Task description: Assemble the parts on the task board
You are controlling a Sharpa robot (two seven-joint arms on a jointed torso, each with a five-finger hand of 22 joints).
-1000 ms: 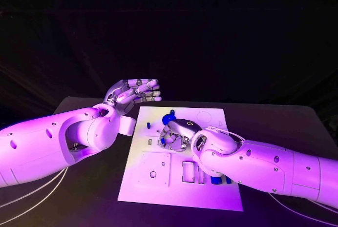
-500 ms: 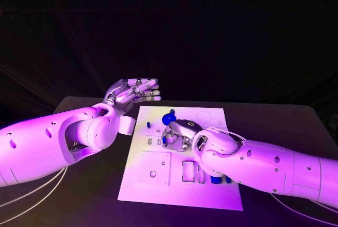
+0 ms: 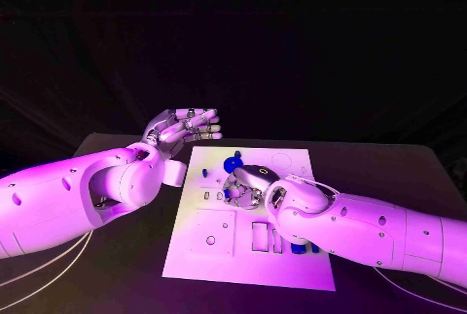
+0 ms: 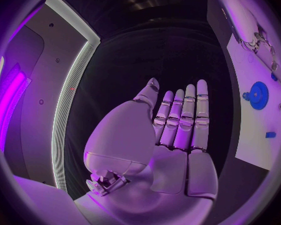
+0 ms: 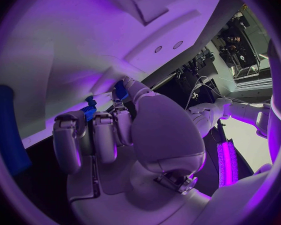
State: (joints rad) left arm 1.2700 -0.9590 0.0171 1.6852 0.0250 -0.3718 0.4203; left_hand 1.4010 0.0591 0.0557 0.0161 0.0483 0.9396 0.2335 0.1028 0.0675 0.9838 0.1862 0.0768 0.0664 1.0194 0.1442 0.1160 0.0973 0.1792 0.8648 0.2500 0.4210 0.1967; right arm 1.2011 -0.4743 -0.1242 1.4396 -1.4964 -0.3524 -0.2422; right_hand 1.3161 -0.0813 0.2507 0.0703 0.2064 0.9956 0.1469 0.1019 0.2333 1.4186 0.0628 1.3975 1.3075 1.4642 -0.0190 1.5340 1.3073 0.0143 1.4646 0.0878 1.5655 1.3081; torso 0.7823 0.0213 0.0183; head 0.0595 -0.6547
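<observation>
Head view: the task board [image 3: 248, 260] lies mid-desk [image 3: 389, 172]; the left hand [image 3: 182, 129] hovers beside its far corner. Left wrist view: its fingers [image 4: 181, 117] are extended, holding nothing. Right wrist view: the right hand [image 5: 125, 135] pinches a small blue part [image 5: 120, 91] over the board.

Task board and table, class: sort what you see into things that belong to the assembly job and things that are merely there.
Belonging to the job:
task board
blue gear
small blue part by the right hand's fingers
right hand, low over the board
blue pieces near the board's front edge

Merely there:
left hand, raised, holding nothing
black table
</observation>
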